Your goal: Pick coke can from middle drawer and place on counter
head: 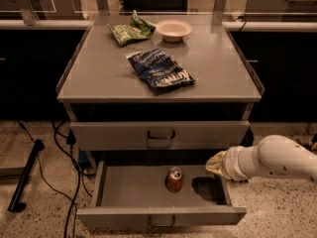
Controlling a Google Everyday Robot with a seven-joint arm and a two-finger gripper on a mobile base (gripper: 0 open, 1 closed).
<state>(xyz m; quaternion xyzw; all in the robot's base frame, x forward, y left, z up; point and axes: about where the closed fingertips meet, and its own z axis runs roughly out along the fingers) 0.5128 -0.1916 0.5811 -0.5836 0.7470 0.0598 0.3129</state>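
The coke can [174,179], red with a silver top, stands upright on the floor of the open middle drawer [124,192], near its middle. My gripper [214,163] comes in from the right on a white arm and hangs over the drawer's right side, right of the can and apart from it. Its shadow falls on the drawer floor beneath it. The counter [99,76] is the grey cabinet top above the drawers.
A blue chip bag [161,71], a green chip bag [131,31] and a white bowl [173,29] lie on the counter. A shut drawer front with a black loop handle [161,134] sits above the open drawer. Black cables [69,152] and a stand leg [25,175] lie on the floor left.
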